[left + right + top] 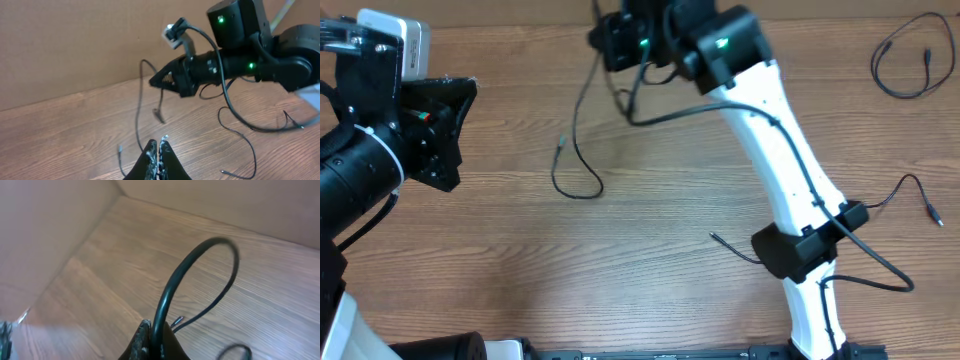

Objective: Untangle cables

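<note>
My right gripper (pixel 594 40) is raised at the table's far edge and shut on a thin black cable (pixel 577 115). The cable hangs from it to the table, loops (pixel 582 190), and ends in a small plug (pixel 561 142). In the left wrist view the right gripper (pixel 153 81) pinches that cable (pixel 138 115), and a short plug end (pixel 160 116) dangles beneath. The right wrist view shows the cable (pixel 200 255) arching out of the closed right gripper (pixel 152 330). My left gripper (pixel 158 142) is shut on nothing and hovers at the left (pixel 468 95), apart from the cable.
A looped cable (pixel 905 60) lies at the far right corner. Another cable (pixel 910 185) with a plug rests to the right of the right arm (pixel 780 170), and one end (pixel 728 247) pokes out left of its base. A brown wall borders the far side.
</note>
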